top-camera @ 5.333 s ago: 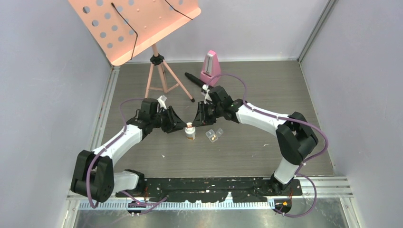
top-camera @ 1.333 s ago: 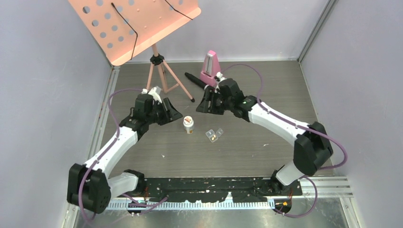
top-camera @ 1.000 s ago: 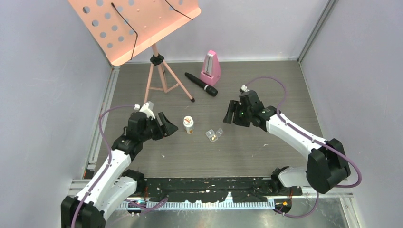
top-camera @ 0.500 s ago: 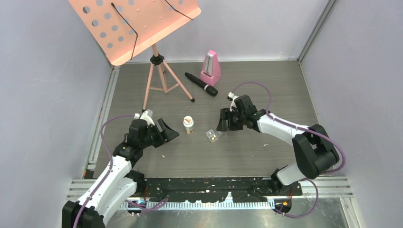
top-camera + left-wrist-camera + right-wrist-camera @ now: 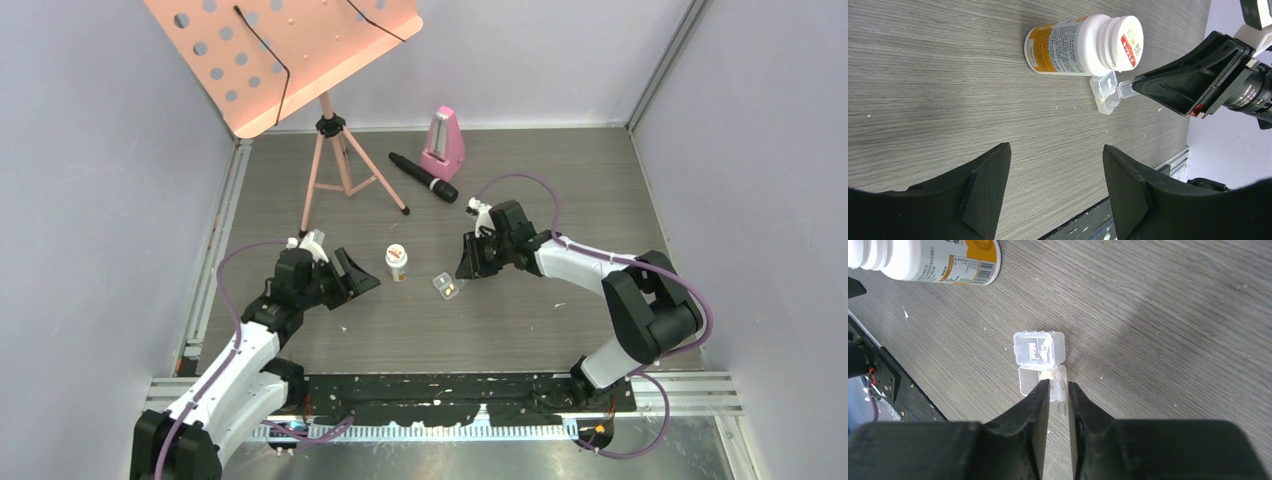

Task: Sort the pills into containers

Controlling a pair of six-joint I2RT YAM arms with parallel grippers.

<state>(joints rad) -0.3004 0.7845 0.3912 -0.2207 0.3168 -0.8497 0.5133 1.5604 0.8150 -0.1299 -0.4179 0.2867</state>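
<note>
The clear two-compartment pill box lies on the grey table right of the white-capped, orange-labelled bottle. One compartment is shut, and the other is open with a tiny orange-yellow pill inside. My right gripper is low at the box's right side, its jaws nearly together on the open clear lid. It also shows in the top view. My left gripper is open and empty, left of the bottle and apart from it. The box also shows in the left wrist view.
A pink music stand on a tripod stands at the back left. A black microphone and a pink metronome lie behind the bottle. Grey walls close in both sides, and a black strip runs along the near edge.
My right arm moved right, away from the bottle, then came in low to the pill box and closed on its lid. My left arm drew back toward the near left, still open.
</note>
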